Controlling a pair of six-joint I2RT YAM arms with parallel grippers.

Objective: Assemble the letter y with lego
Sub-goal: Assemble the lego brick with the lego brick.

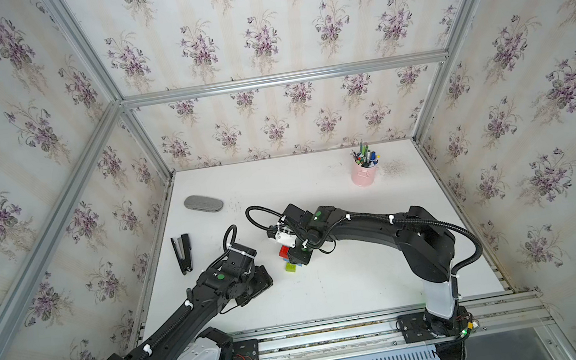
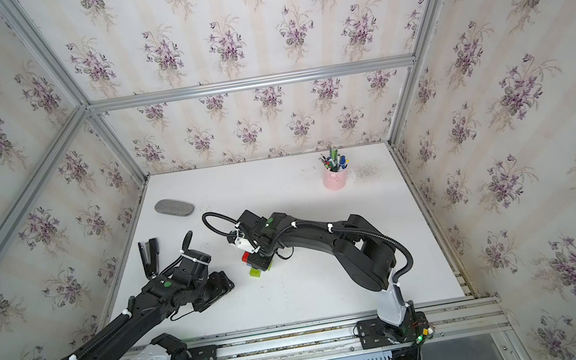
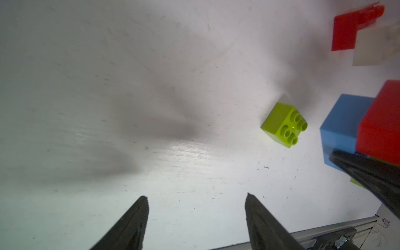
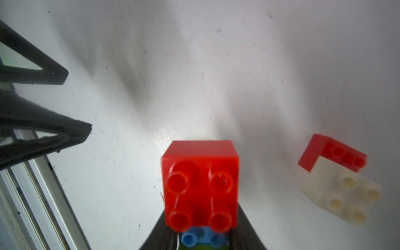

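Red square brick point(image 4: 200, 184), glossy plastic with four round studs, is joined to a blue brick point(image 4: 200, 237) and a lime-green brick point(image 4: 203, 246); the right jaws are clamped on this stack point(image 1: 284, 252) at the middle of the scuffed white tabletop point(image 1: 351, 287). Left jaws stand apart, empty, near a loose green brick point(image 3: 283, 125). A second red brick point(image 4: 331, 153) adjoins a white brick point(image 4: 346, 192). Toward the back right, a pink cup point(image 1: 365, 174) holds pens point(image 1: 365, 154) standing upright.

Between the fingers of the right gripper point(image 4: 200, 225), a square red studded plastic brick point(image 4: 200, 184) hides the fingertips. Toward the palm, the long blue plastic brick point(image 4: 190, 239) and lime-green plastic brick point(image 4: 203, 247) show only blurred slivers, cut off by the picture's edge.
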